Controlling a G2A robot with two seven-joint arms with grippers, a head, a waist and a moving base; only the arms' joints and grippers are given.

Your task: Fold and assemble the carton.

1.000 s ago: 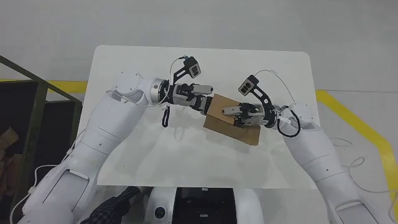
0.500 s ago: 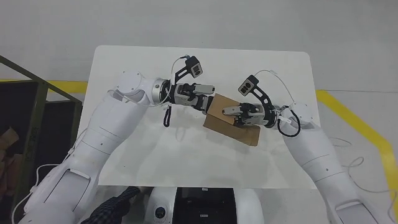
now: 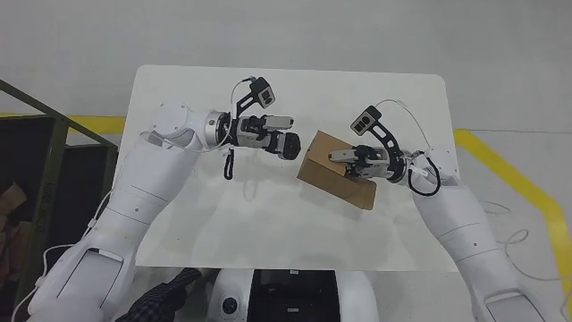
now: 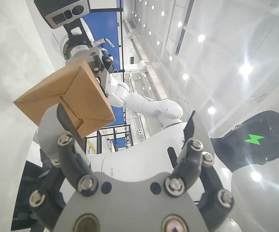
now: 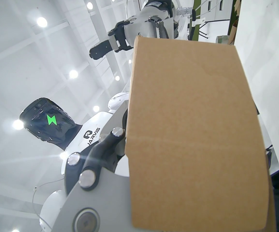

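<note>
Table (image 3: 179,224): white, across the middle of the top frame.

Carton (image 3: 332,179): brown, right of centre in that frame and lying at a slant. I cannot tell whether its lower edge touches the table. In the left wrist frame its near end shows the flaps (image 4: 81,102) folded in and interlocked.

Right gripper (image 3: 356,163): right of centre in the top frame, closed on the carton's far wall and carrying it.

Left gripper (image 3: 288,146): just left of the carton and apart from it, fingers spread wide, holding nothing.

Judgement: the flapped end looks closed, though perhaps not fully seated. To do this step well I would:
- hold the right grip firm and the carton steady;
- bring the left gripper square to the flapped end;
- press at the middle where the flaps cross, not at a corner, which could skew the box or spring a flap.

Light pressure only, as the board will likely dent.
</note>
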